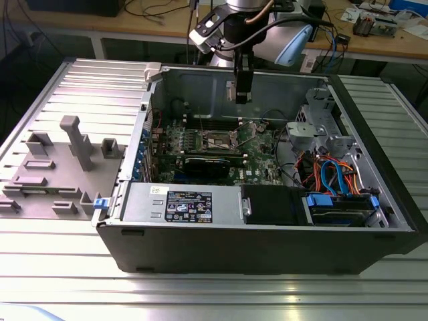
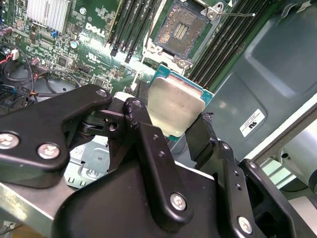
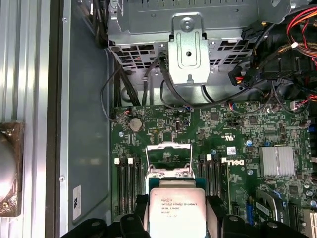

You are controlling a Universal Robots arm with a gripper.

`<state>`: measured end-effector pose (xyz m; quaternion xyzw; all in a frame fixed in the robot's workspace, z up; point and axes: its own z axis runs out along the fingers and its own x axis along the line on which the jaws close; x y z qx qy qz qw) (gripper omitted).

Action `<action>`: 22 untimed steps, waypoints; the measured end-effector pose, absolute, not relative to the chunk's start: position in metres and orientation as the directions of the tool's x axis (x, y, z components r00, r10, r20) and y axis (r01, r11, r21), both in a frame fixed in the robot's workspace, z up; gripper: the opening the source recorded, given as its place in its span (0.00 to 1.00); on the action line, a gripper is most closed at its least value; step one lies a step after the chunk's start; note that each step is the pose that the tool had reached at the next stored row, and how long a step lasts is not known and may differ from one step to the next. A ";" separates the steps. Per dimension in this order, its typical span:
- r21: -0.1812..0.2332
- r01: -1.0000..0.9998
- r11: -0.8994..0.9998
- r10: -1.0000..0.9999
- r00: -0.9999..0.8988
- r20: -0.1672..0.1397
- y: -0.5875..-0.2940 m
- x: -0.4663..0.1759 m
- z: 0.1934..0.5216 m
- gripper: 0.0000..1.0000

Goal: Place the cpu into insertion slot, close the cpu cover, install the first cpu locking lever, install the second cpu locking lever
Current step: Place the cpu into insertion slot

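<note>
Pinches the small flat square cpu with dull silver-grey metal top by two opposite edges, between the black fingers of the gripper. Holds it in the air inside the open black computer case, well apart from the green board. Probably calls for travel downward and a little toward the exterior view's left, to the small square dark insertion slot with silvery rim, bare and uncovered.

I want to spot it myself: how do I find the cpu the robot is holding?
Find the big open black computer case, then the green circuit board inside. Over it, the black gripper pinches the flat square silver-topped cpu. Unlike the ribbed silver heat sink nearby, it is smooth and held off the board.
</note>
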<state>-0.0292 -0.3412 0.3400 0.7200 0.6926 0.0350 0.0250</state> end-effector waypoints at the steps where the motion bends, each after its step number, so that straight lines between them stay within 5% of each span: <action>1: 0.084 0.996 -0.039 0.999 0.038 0.016 -0.341 -0.029 0.340 0.54; 22: 0.083 0.996 -0.042 0.999 0.041 0.012 -0.341 -0.029 0.336 0.54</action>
